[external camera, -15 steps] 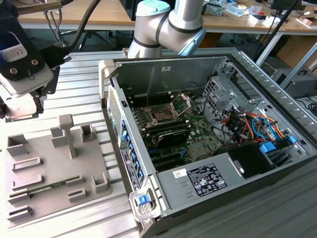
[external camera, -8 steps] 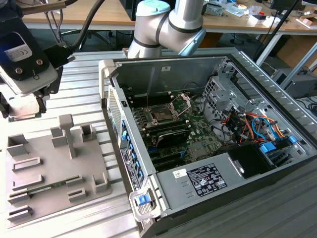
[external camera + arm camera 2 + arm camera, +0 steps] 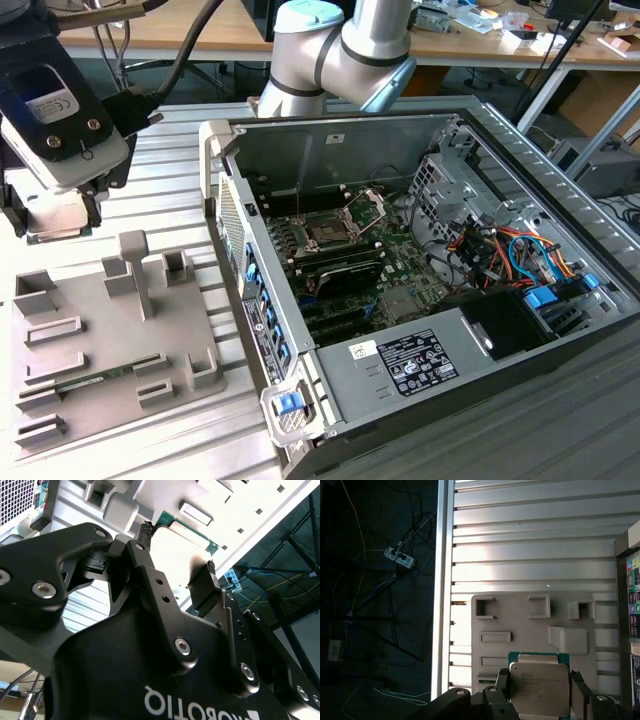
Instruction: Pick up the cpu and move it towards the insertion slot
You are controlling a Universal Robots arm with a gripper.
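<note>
I have the claw (image 3: 539, 675) clenched on the cpu (image 3: 539, 690) over the grey tray (image 3: 520, 625); thin edge hold, a jolt could drop it.

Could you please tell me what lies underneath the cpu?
In the first wrist view, the grey holder tray on the slatted table lies below the cpu; the patch directly beneath it is covered.
</note>
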